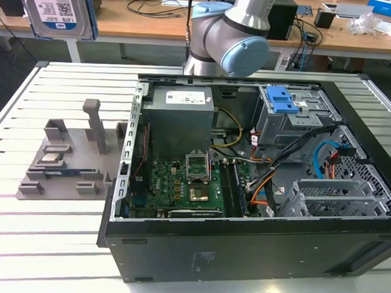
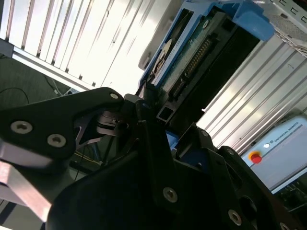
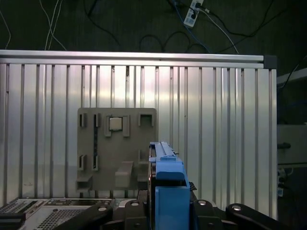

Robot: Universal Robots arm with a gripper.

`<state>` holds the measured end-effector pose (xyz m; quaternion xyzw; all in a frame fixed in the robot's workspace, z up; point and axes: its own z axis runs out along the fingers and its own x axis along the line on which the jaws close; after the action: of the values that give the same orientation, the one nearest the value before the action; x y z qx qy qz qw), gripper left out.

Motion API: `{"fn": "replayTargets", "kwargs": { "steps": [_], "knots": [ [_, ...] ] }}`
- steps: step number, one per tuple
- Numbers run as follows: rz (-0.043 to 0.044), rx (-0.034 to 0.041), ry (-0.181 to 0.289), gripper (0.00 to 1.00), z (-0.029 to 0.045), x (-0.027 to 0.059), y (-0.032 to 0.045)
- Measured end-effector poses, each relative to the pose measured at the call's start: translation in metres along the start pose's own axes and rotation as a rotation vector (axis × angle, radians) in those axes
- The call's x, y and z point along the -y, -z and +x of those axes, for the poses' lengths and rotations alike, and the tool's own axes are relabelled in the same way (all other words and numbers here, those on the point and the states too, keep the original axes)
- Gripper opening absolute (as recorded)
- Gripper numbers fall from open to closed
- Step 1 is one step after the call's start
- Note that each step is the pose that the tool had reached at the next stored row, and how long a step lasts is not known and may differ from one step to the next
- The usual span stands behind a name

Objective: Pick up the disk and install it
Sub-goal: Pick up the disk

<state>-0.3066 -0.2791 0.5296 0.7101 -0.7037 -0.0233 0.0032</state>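
The disk (image 1: 55,10), silver with a white-and-blue label and a blue frame, hangs high at the exterior view's upper left, above the slatted table. In the second wrist view my gripper (image 2: 162,114) is shut on the disk (image 2: 192,52), with its black fingers (image 2: 144,103) clamped on the end of the blue frame below the connector edge. In the first wrist view the disk (image 3: 165,177) stands edge-on in my gripper (image 3: 168,211), over the table and beside the grey fixture plate.
An open computer case (image 1: 243,252) lies on the table, with a grey power-supply box (image 1: 181,100), a motherboard (image 1: 181,185) and a bare blue clip (image 1: 282,98) on the drive cage. The grey fixture plate (image 1: 71,160) lies at its left. The arm's elbow (image 1: 233,38) rises behind the case.
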Motion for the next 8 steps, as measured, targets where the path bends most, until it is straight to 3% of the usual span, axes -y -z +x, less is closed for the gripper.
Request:
{"fn": "replayTargets", "kwargs": {
  "steps": [2,4,8],
  "knots": [
    [-0.0004,0.0001,0.0,0.37,0.0001,0.0101,0.0003],
    [-0.0018,0.0,0.0,0.37,0.0002,0.0271,0.001],
    [-0.0035,0.0001,0.0,0.37,0.0004,0.0453,0.0016]
  ]
}}
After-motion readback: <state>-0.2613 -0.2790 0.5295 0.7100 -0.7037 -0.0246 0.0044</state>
